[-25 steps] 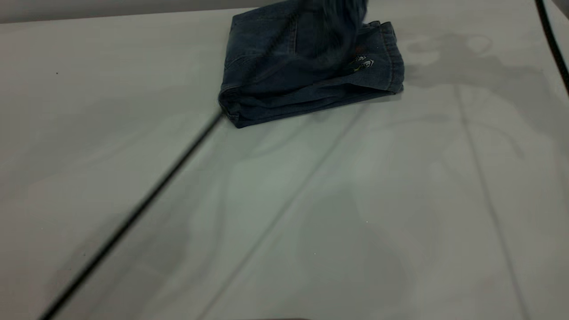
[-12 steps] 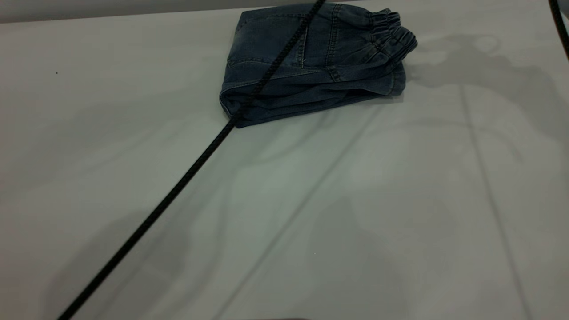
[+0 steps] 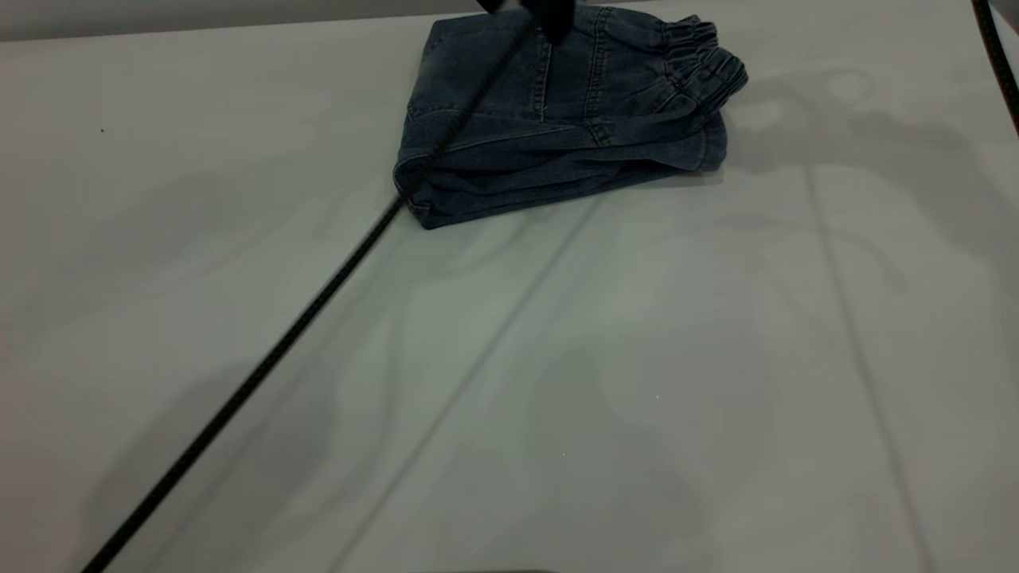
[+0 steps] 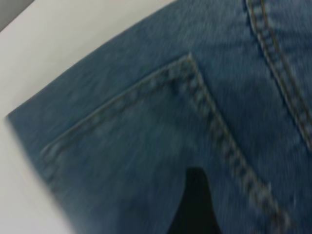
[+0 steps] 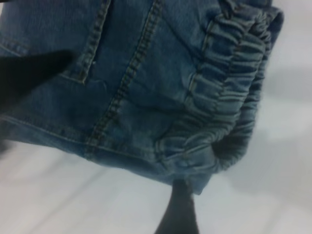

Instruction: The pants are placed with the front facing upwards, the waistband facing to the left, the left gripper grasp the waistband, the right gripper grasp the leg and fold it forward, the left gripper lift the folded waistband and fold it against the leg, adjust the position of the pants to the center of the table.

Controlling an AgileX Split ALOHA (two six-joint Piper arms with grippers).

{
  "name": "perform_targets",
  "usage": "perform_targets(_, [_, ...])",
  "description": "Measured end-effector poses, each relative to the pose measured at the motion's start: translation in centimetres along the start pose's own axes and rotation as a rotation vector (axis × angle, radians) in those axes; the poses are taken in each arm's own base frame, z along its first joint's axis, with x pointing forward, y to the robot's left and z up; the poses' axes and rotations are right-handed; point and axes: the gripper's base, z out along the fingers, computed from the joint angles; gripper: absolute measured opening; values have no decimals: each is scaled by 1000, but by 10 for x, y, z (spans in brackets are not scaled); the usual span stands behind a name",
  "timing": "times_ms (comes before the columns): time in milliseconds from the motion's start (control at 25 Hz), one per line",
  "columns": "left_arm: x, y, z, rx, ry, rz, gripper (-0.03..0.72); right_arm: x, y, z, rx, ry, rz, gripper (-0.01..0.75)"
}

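The pants point(image 3: 557, 119) lie folded in a thick bundle near the table's point(image 3: 509, 382) far edge, back pocket point(image 4: 146, 141) upward. The ruffled waistband point(image 3: 700, 64) rests on top at the bundle's right end, over the leg hems. My left gripper point(image 3: 541, 12) hovers low over the pocket area at the far side of the bundle, open and holding nothing; one black fingertip point(image 4: 195, 204) shows. My right gripper point(image 5: 219, 214) hangs open just off the waistband point(image 5: 234, 92) end, above bare table, with one fingertip point(image 5: 178, 209) showing; it is outside the exterior view.
A black cable point(image 3: 263, 366) runs diagonally from the near left up across the pants to the left arm. Another cable point(image 3: 995, 56) curves along the far right edge. Broad bare tabletop stretches in front of the bundle.
A second ago the waistband was swinging over the bundle; now it lies still on the leg end. The left gripper has let go and come into view over the pocket. The cable shifted slightly.
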Motion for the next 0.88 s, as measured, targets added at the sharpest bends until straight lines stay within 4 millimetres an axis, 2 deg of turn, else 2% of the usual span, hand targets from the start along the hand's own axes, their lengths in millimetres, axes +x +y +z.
perform_targets(160, [10, -8, 28, 3, -59, 2, 530, 1, 6, 1, -32, 13, 9, 549])
perform_targets(480, [36, -12, 69, -1, -88, 4, 530, 0, 13, 2, -65, 11, 25, 549])
perform_targets(680, [38, -13, 69, 4, -48, -3, 530, 1, 13, 2, -70, 19, 26, 549])
perform_targets(880, [43, -13, 58, 23, 103, -11, 530, 1, 13, 2, -71, 19, 27, 549])
